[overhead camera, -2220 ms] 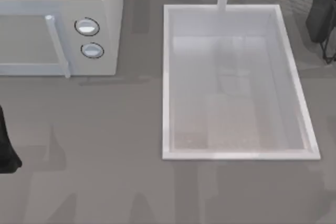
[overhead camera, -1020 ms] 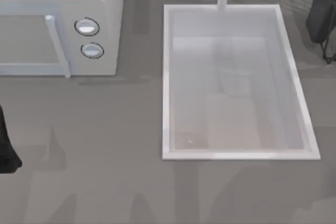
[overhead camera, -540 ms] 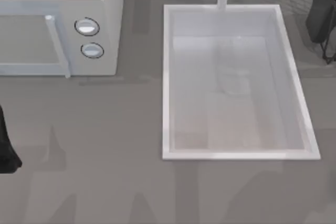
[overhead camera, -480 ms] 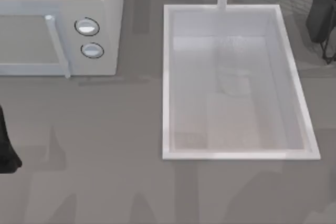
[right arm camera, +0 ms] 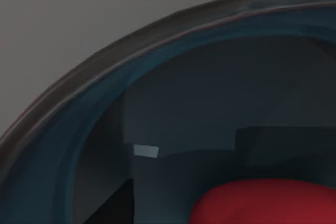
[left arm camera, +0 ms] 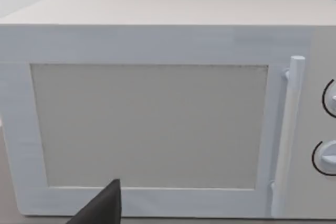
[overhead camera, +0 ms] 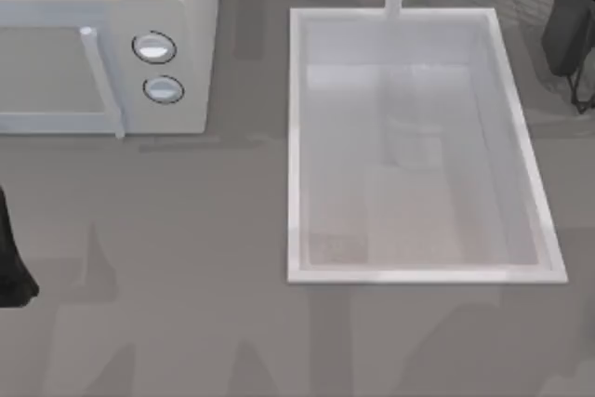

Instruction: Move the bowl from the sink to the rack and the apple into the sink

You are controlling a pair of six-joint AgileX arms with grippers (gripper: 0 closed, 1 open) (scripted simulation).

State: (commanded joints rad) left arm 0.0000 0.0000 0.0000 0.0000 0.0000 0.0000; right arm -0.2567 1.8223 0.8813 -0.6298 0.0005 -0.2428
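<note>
the glossy blue round bowl (right arm camera: 173, 103) fills my right wrist view, the bright red apple (right arm camera: 268, 203) inside it; the white rectangular sink (overhead camera: 296, 137) holds nothing, so the apple's move remains. my grippers' state i cannot tell.

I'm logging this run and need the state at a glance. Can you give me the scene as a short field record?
sink: white basin right of centre, nothing seen inside
bowl: close in the right wrist view, dark inside
apple: red, seen inside the bowl
microwave: top left, door shut
left arm: parked at left edge
right arm: out of the top view
</note>
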